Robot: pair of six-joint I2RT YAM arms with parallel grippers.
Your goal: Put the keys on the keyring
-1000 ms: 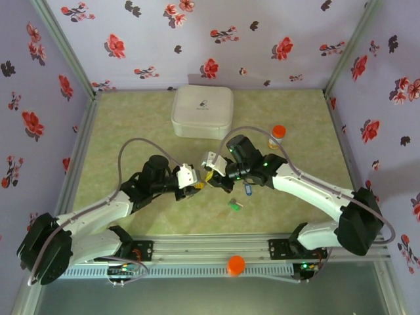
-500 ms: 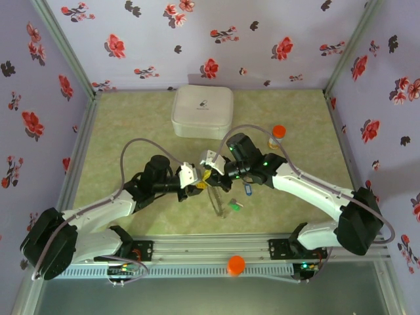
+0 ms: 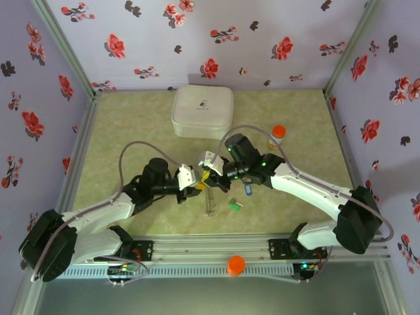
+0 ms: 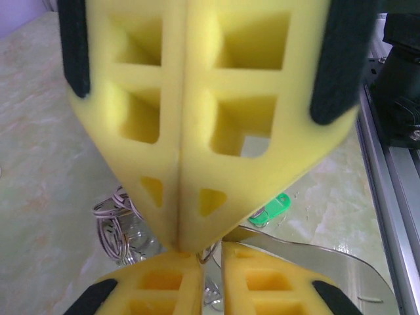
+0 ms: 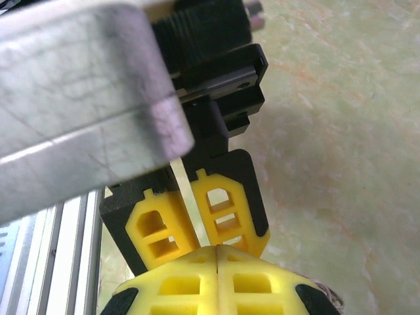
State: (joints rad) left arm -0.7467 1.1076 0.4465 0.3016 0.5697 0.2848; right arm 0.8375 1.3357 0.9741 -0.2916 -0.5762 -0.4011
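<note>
My two grippers meet tip to tip above the middle of the table. My right gripper (image 3: 207,178) (image 5: 216,252) is shut, and a thin wire of the keyring (image 3: 210,202) (image 4: 212,257) comes out at its tips; the silver loop trails down toward the rail. My left gripper (image 3: 197,191) (image 4: 210,251) faces it with a narrow gap between its yellow fingers (image 5: 223,203), and the ring wire sits in that gap. The green key (image 3: 234,205) (image 4: 272,207) lies on the mat just right of the loop. The blue key (image 3: 248,189) lies under my right forearm.
A white rounded square case (image 3: 202,111) stands at the back centre and an orange-capped bottle (image 3: 277,136) behind my right arm. The aluminium rail (image 3: 210,251) with an orange knob (image 3: 235,264) runs along the near edge. Flowered walls close in three sides.
My left gripper has stayed up against the right gripper's tips, and its jaws have narrowed. The keyring loop now shows below the two grippers. The right gripper stays shut.
</note>
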